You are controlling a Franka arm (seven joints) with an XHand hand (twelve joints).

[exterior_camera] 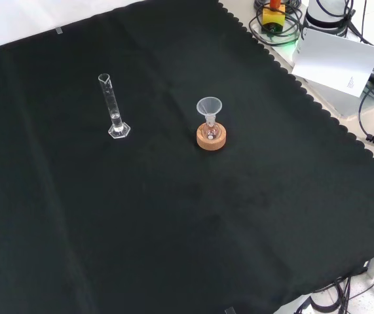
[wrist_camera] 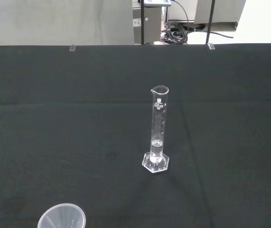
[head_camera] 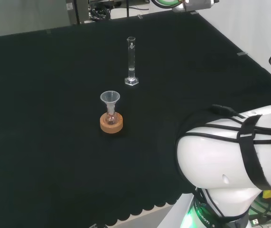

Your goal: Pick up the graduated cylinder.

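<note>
This is a laboratory set up for robot work; a table (exterior_camera: 173, 248) draped in black cloth with a scalloped edge carries chemistry glassware: a clear graduated cylinder (exterior_camera: 114, 108) on a hexagonal foot, and a small flask (exterior_camera: 211, 133) on a cork ring (exterior_camera: 211, 139) with a plastic funnel (exterior_camera: 209, 108) in its neck; the white robot arm (head_camera: 235, 156), strapped with black cables, stands at the table's edge; coiled cables (exterior_camera: 277, 23) lie beside the table; in the wrist view a grey equipment cabinet (wrist_camera: 150, 21) with trailing wires stands behind the table.
</note>
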